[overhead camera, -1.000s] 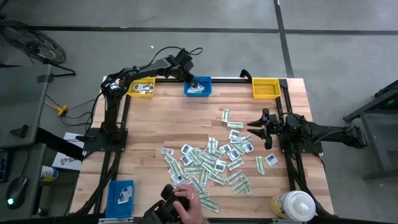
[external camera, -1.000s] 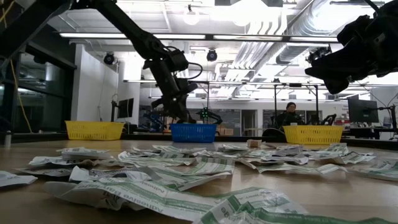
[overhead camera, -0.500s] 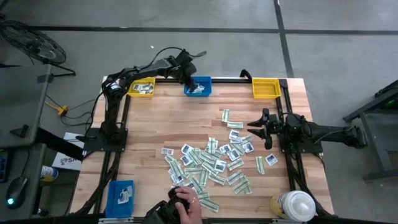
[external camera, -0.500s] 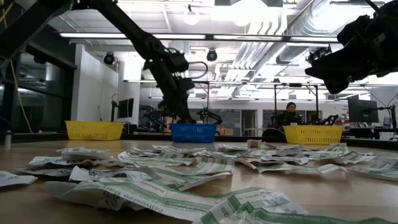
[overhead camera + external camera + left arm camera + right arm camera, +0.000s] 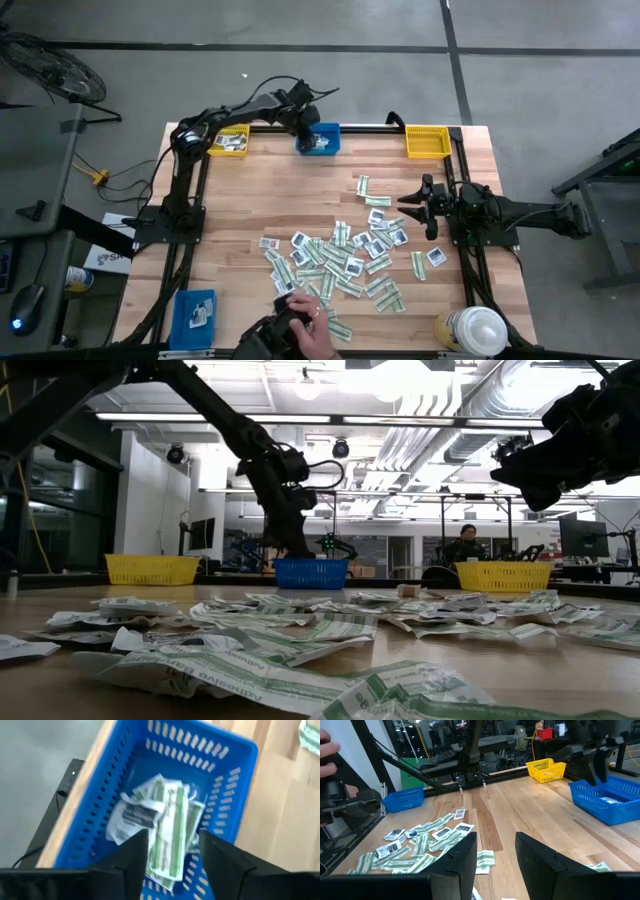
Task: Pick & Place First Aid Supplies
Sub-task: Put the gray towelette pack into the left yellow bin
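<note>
Left gripper hangs open over the blue bin at frame top – withdrawing carelessly could snag packets out; right gripper idles parted, mid-right

On the desk, a heap of packets lies spread across the middle toward the near edge. Along the far edge stand three bins: one at the left, one in the middle, one at the right. A fourth bin sits at the near left corner, and a bottle at the near right corner. The left end effector hangs over the middle far bin, where several packets lie inside. The right end effector hovers above the desk at the right of the heap. A person's hand reaches in at the near edge, beside the heap.
</note>
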